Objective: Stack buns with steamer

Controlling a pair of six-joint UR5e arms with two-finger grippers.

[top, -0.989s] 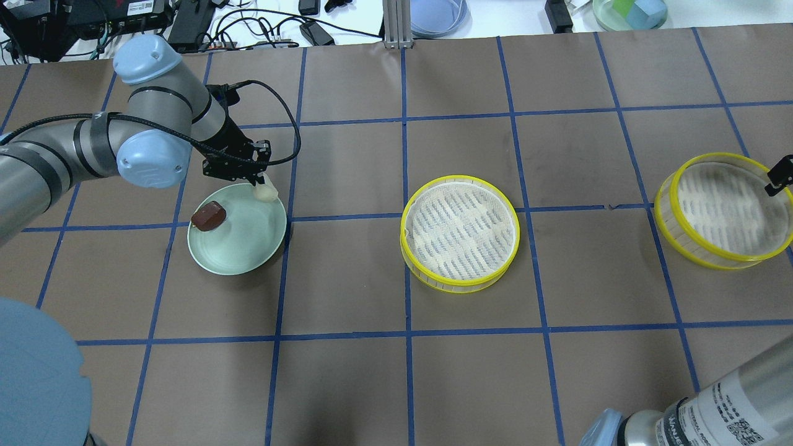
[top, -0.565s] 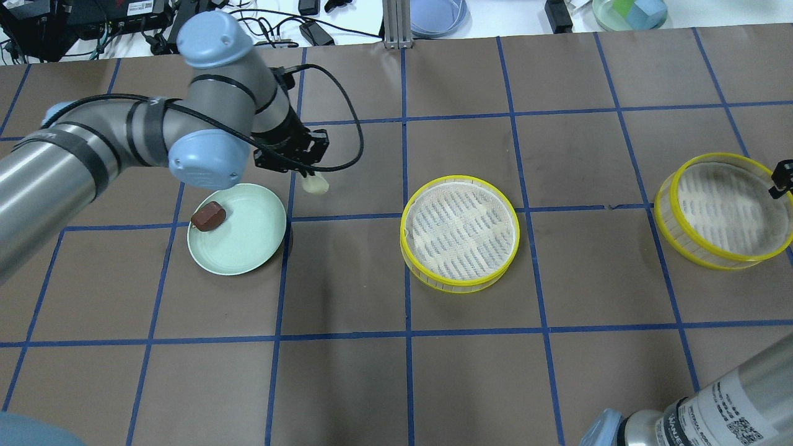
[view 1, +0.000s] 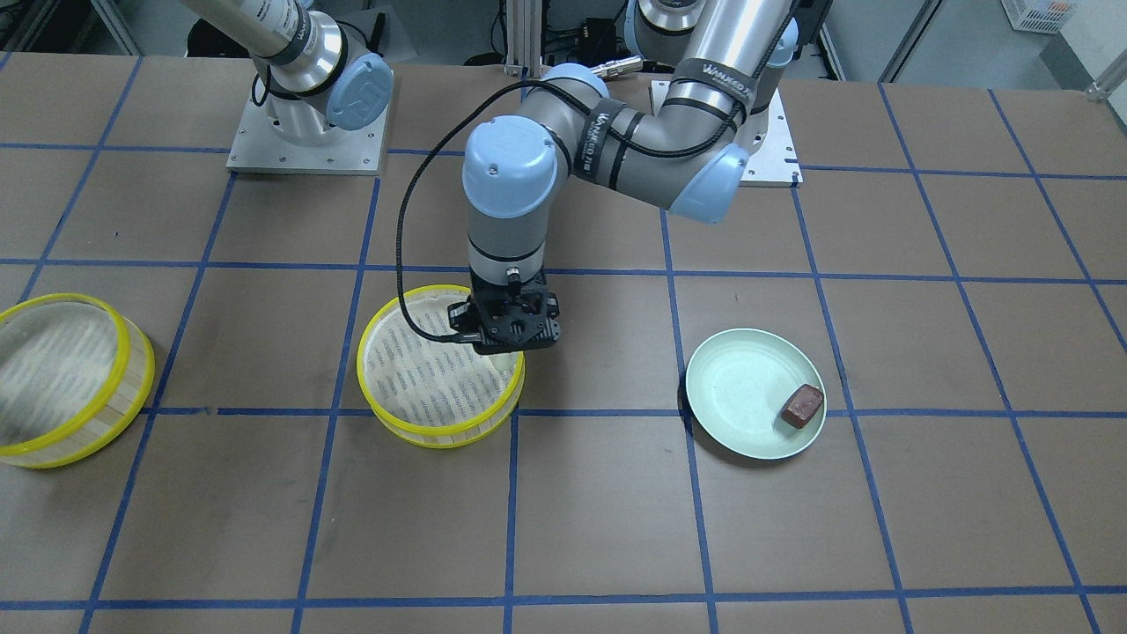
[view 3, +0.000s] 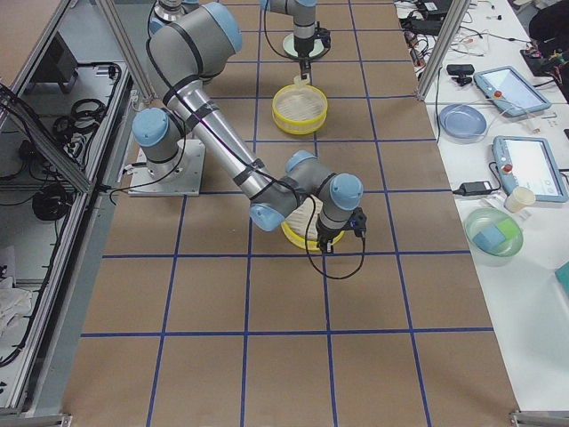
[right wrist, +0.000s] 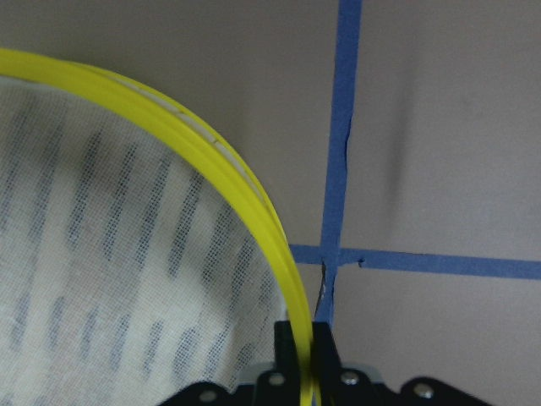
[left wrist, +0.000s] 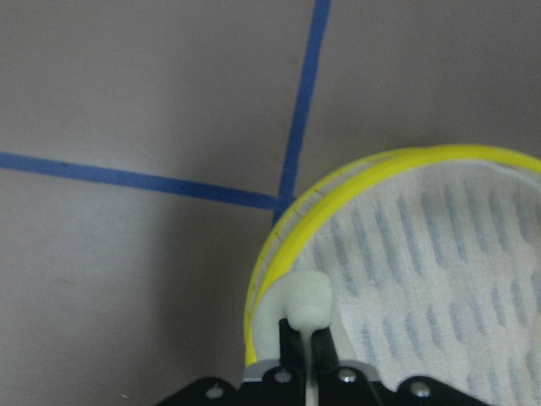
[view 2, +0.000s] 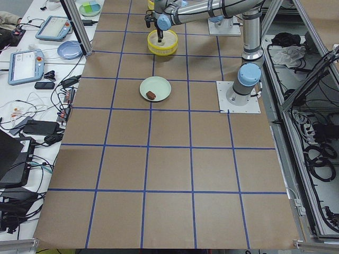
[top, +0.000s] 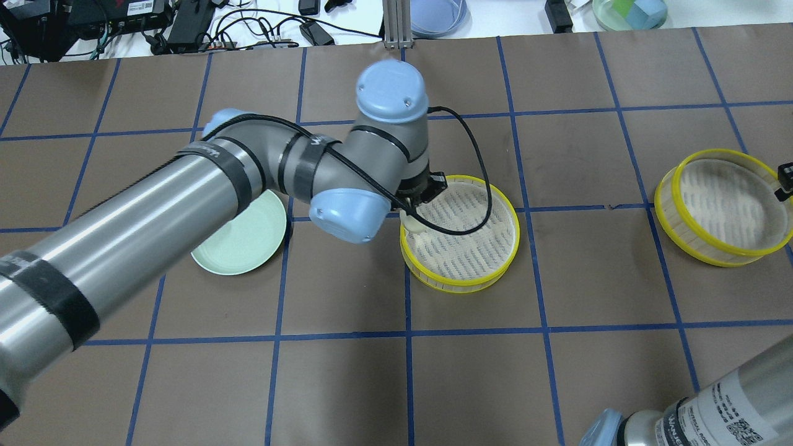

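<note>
My left gripper is shut on the pale cream bun and holds it just inside the left rim of the middle yellow-rimmed steamer tray. The left wrist view shows the cream bun pinched between the fingers over the tray's mesh. The dark reddish-brown bun lies on the mint-green plate; my arm hides it in the overhead view. My right gripper is shut on the rim of the second steamer tray, as the right wrist view shows.
The plate sits left of the middle tray, partly under my left arm. Cables, tablets and bowls lie beyond the table's far edge. Blue tape lines grid the brown table.
My left arm has lifted the cream bun off the plate and carried it right, to over the middle tray's edge. The right gripper has stayed on its tray's rim.
</note>
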